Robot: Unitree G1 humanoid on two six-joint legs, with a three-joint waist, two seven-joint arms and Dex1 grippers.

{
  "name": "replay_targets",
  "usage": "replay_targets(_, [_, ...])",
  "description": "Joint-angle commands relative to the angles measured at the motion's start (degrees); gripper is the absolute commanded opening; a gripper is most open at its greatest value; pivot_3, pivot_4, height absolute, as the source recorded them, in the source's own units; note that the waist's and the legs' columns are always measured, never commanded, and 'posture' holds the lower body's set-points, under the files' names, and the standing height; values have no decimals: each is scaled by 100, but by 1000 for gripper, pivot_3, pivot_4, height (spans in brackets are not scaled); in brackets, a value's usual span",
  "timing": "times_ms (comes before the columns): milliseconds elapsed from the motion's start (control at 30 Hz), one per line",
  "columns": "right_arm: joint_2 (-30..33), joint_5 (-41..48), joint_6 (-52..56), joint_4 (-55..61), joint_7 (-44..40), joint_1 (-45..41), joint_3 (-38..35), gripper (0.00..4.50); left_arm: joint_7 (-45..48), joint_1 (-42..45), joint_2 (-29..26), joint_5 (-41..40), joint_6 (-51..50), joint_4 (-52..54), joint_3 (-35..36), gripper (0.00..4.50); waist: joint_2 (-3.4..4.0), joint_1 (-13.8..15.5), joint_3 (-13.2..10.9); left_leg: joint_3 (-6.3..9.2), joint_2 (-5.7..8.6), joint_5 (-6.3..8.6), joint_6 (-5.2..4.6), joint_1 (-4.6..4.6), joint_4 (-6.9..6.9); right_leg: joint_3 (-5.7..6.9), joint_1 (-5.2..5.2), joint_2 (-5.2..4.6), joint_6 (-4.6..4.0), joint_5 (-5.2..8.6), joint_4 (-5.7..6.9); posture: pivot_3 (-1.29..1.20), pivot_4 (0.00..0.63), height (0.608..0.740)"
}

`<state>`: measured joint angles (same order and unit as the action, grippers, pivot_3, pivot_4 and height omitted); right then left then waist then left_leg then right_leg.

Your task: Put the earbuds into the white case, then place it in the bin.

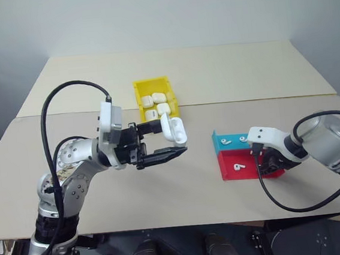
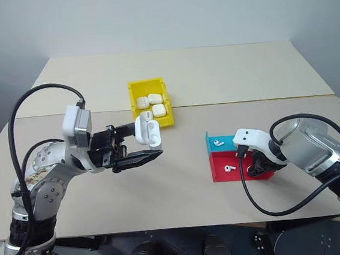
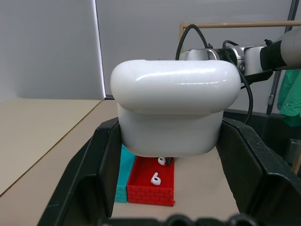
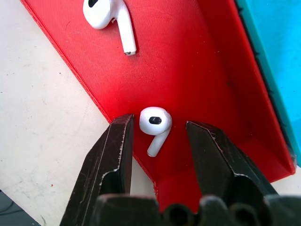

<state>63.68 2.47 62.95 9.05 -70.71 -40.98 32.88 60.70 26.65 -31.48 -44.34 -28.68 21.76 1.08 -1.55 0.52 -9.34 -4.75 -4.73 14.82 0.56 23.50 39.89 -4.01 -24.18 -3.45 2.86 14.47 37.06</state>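
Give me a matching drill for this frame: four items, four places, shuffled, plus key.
Items:
1. open case
2. shut cases
3. earbud by the right gripper
4. teal tray

Places:
A. in the yellow bin
B. in the red tray, between open fingers
C. in the left gripper, above the table
D. beside the red tray, on its far side

Pairs: 1-C, 2-A, 3-B, 4-D

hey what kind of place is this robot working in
Probably a robot test bench in a lab, not a home: a bare beige table against a blank wall, with only sorting props, a yellow bin of white cases and a red tray of earbuds.
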Motion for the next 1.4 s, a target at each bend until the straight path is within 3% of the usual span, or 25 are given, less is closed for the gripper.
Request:
replay_targets(33, [-57, 7, 43, -43, 5, 20, -35, 2163, -17, 0, -48, -129, 33, 252, 113, 2776, 0, 0, 0, 0, 0, 0, 0, -1, 0, 0, 1, 0, 0, 0, 0, 0, 150, 740])
replay_targets(100, [-58, 17, 36, -37, -11, 30, -37, 1790, -21, -1, -58, -134, 32, 255, 115, 2776, 0, 0, 0, 0, 0, 0, 0, -1, 0, 0, 1, 0, 0, 0, 0, 0, 150, 740])
replay_targets(233, [-58, 33, 73, -2, -14, 47, -46, 622, -21, -9, -87, -151, 33, 263, 119, 2776, 0, 0, 0, 0, 0, 0, 0, -1, 0, 0, 1, 0, 0, 0, 0, 0, 150, 740])
replay_targets(500, [44, 357, 74, 184, -150, 106, -438, 616, -21, 15, -124, -195, -2, 213, 150, 2776, 0, 1, 0, 1, 0, 0, 0, 0, -1, 0, 0, 0, 0, 0, 0, 0, 150, 740])
replay_targets(733, [-421, 1833, -592, 504, -117, 630, -2910, 616, 90, 311, -108, -285, -103, -196, 166, 2776, -1, 11, 0, 2, 0, 0, 0, 1, -2, 2, 1, 1, 0, 0, -1, 0, 150, 740])
replay_targets(800, [-941, 2237, -1083, 634, 146, 876, -3825, 616, 104, 465, -65, -282, -143, -349, 138, 2776, -4, 12, 1, 2, 0, 0, 0, 0, -2, 1, 3, 1, 1, 0, -1, 0, 150, 740])
replay_targets(967, [-2149, 3113, -1333, 1255, 1074, 804, -4893, 616, 152, 885, 83, -202, -172, -722, 22, 2776, -5, 5, 2, 4, 1, 0, 0, 3, -2, 2, 1, 1, 2, -1, -1, 0, 150, 740])
replay_targets(1167, [-3483, 3819, -1558, 1615, 2405, 6, -5034, 616, 259, 1345, 271, -64, -143, -1068, -113, 2776, -3, -42, 2, 5, 0, -1, 2, 0, -3, 2, 2, 3, 1, -1, 4, 0, 150, 740])
replay_targets(1400, [-3836, 4238, -1685, 1774, 3002, -286, -4870, 616, 151, 1722, 460, 122, -211, -1311, -228, 2776, -3, 4, 2, 5, 1, -1, 2, 11, -4, 6, -2, 2, 1, -1, 0, 0, 150, 740])
